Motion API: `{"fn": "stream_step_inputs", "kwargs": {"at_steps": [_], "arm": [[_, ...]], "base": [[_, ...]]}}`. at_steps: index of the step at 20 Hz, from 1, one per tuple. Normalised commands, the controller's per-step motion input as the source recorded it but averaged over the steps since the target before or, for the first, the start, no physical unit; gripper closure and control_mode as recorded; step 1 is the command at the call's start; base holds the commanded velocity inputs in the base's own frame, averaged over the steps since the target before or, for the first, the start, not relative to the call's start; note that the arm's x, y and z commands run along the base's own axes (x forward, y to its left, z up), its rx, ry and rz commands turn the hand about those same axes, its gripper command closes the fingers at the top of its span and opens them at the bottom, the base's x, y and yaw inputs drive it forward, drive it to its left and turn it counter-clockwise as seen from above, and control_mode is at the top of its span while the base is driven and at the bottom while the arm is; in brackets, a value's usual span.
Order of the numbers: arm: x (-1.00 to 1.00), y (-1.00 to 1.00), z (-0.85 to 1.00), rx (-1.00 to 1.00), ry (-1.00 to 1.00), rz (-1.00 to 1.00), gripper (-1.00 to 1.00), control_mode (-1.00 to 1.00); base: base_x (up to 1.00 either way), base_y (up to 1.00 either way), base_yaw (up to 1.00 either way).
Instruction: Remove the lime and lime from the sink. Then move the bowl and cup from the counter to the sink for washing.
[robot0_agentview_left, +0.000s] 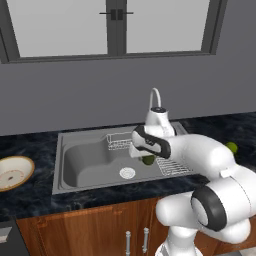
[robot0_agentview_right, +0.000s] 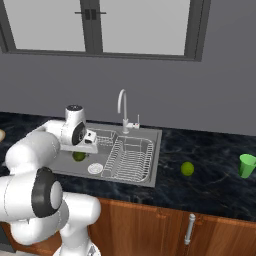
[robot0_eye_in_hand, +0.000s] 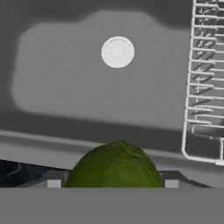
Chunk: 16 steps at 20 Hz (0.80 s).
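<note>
gripper (robot0_eye_in_hand: 113, 186) clamped on dark lime (robot0_eye_in_hand: 114, 166) | above sink (robot0_agentview_left: 80, 165) | risk: jerk it, round fruit slips, you re-fish basin

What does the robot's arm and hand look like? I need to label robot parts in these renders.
A glossy white arm of rounded segments with dark grey bands and round dark caps at the joints; the hand is a white block with small light grey fingertips. No cables or markings are visible.

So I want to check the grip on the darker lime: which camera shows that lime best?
The hand view: the darker lime is large and close between the end effector fingertips, above the sink. The left base view shows a sliver under the arm; the right base view a small green patch.
</note>
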Motion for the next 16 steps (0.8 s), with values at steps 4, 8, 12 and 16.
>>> {"fn": "stream_step_inputs", "kwargs": {"at_steps": [4,8,12,16], "arm": [[-0.47,-0.34,0.10,0.02,-0.06,0.00,1.00,-1.00],[-0.40,-0.38,0.09,0.01,-0.04,0.00,1.00,-1.00],[-0.35,-0.45,0.04,0.00,-0.06,0.00,1.00,-1.00],[-0.24,-0.46,0.00,0.00,-0.02,0.00,1.00,-1.00]], "base": [[0.00,0.00,0.00],[0.00,0.00,0.00],[0.00,0.00,0.00],[0.00,0.00,0.00]]}}
